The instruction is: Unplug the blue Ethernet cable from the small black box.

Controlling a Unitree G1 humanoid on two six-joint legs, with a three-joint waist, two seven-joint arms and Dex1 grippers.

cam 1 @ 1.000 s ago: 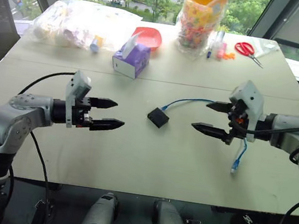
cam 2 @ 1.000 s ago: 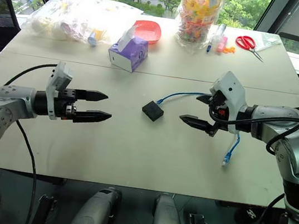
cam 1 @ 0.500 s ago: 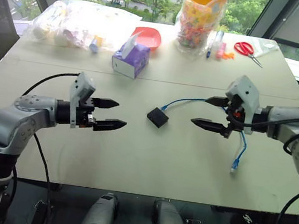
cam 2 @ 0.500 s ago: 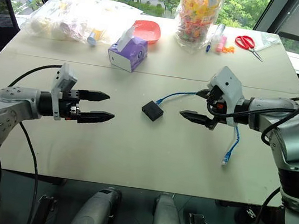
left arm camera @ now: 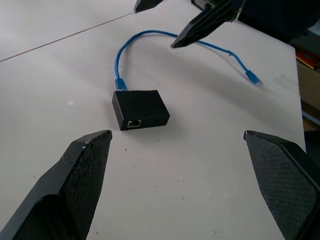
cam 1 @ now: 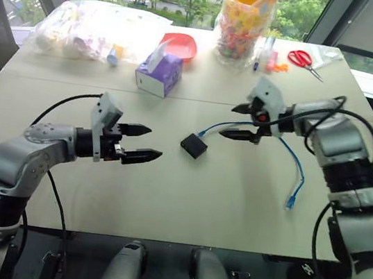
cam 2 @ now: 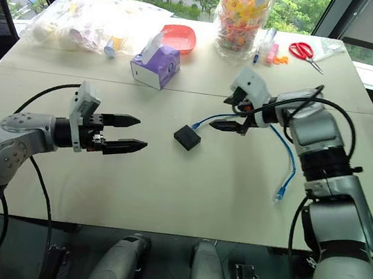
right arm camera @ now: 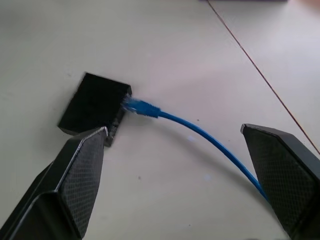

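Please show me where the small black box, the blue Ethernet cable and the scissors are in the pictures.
small black box point(left arm camera: 141, 106): left wrist view, on its top face.
blue Ethernet cable point(right arm camera: 200, 134): right wrist view, on the cord just past the plug.
scissors point(cam 1: 298, 57): left eye view, on a red handle.

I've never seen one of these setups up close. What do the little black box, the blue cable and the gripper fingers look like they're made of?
Black box: probably matte plastic; dull, even surfaces, crisp moulded edges and a port cut in its side.
Blue cable: apparently a smooth rubbery or vinyl jacket, since it bends in loose curves; the plug looks like translucent plastic.
Gripper fingers: black, seemingly hard plastic with a fine cross-hatched grip texture.
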